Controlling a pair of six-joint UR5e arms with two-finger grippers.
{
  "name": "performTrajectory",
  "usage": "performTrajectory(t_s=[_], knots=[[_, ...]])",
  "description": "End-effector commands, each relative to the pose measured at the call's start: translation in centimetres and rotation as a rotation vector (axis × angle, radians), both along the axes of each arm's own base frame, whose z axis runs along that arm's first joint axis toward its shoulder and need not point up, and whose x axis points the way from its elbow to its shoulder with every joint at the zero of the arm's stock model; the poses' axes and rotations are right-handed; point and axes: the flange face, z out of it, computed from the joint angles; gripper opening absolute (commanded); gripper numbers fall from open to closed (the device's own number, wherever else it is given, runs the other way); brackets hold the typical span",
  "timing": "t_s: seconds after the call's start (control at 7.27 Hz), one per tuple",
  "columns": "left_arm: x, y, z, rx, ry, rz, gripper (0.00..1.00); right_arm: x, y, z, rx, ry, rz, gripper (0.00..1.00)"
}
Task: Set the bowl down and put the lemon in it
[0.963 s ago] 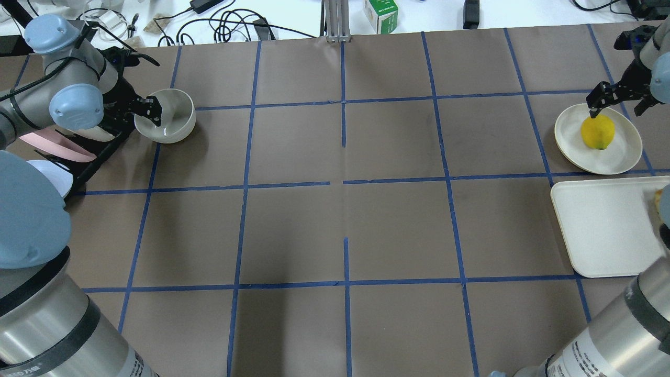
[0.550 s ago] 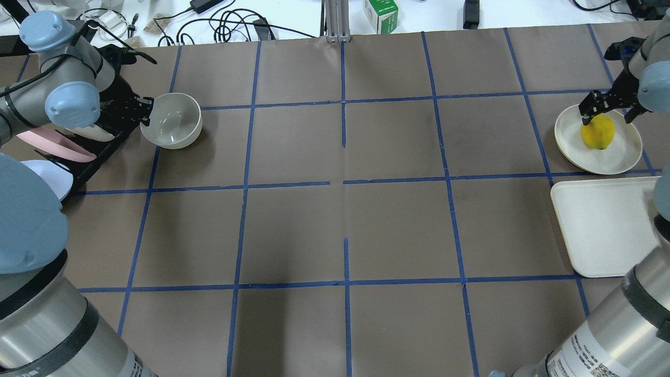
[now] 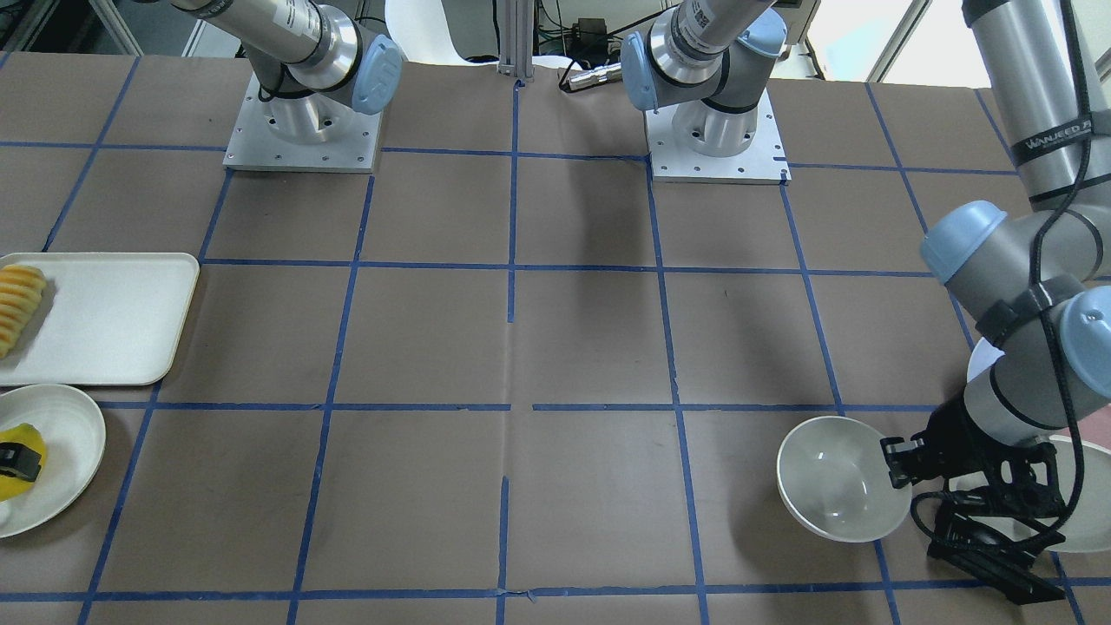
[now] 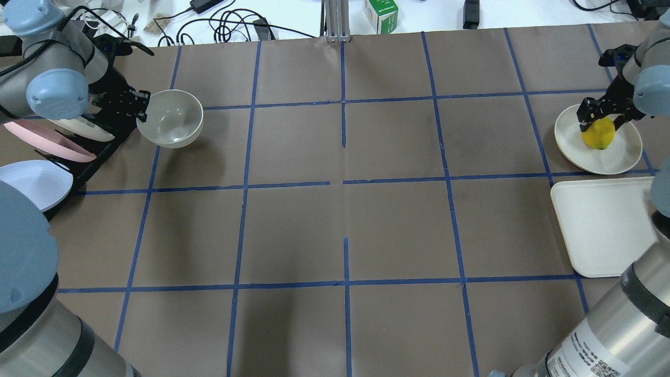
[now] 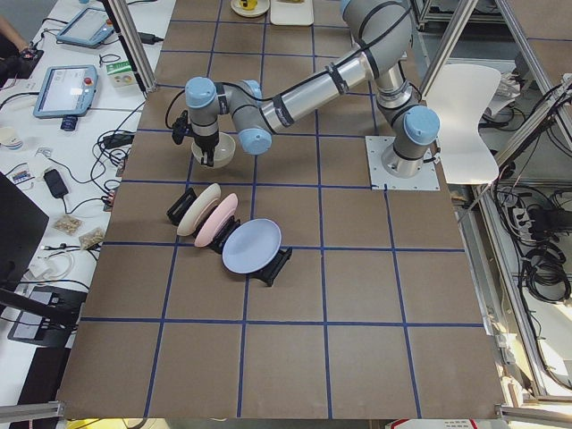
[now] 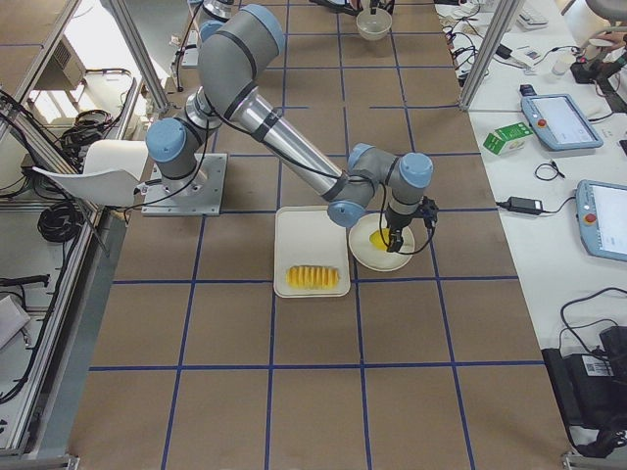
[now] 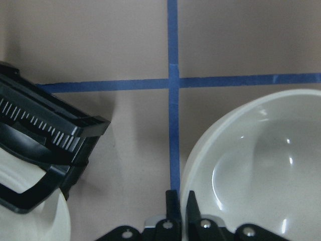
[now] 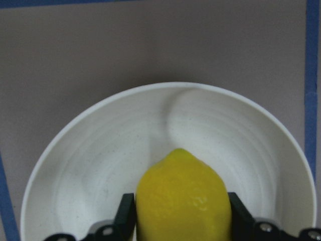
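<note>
— Bowl?
— Deep, glossy, off-white bowl (image 4: 170, 119), far left beside the black rack (image 7: 47, 128); the left gripper (image 7: 180, 208) pinches its rim.
— Lemon?
— Dimpled lemon (image 8: 183, 186) on the ridged plate (image 8: 90, 165), far right. The right gripper (image 8: 181, 213) is closing around it.

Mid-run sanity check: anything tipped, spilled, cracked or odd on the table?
Nothing stands out. The bowl is intact and empty, with the left tool pinching its rim. The lemon sits whole on its plate, between the right tool's fingers. No spills visible.
</note>
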Motion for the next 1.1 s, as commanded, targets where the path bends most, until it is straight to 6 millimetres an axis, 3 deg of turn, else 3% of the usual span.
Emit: performTrajectory(t_s=[0.0, 0.14, 0.28, 0.41, 0.55, 0.69, 0.96], knots=[[-8.5, 2.9, 1.8, 0.017, 0.035, -0.002, 0.00, 0.1, 0.2, 0.7, 0.044, -0.020, -0.002, 0.00], [-14.6, 4.0, 1.5, 0.023, 0.047, 0.048, 0.00, 0.3, 0.7, 2.3, 0.050, -0.025, -0.002, 0.00], [-21.6, 5.2, 1.5, 0.031, 0.060, 0.109, 0.00, 1.2, 1.5, 5.2, 0.052, -0.028, 0.003, 0.00], [-28.2, 6.4, 0.2, 0.028, 0.075, 0.179, 0.00, 3.3, 2.7, 8.5, 0.090, -0.050, 0.020, 0.00], [-33.3, 7.0, -0.6, -0.033, 0.109, 0.223, 0.00, 6.3, 3.6, 11.8, 0.102, -0.055, 0.055, 0.00], [-35.5, 7.3, -2.4, -0.033, 0.111, 0.194, 0.00, 8.8, 4.2, 14.1, 0.100, -0.051, 0.079, 0.00], [-36.0, 8.5, -4.7, -0.005, 0.092, 0.134, 0.00, 15.2, 3.8, 15.8, 0.071, -0.073, 0.107, 0.00]])
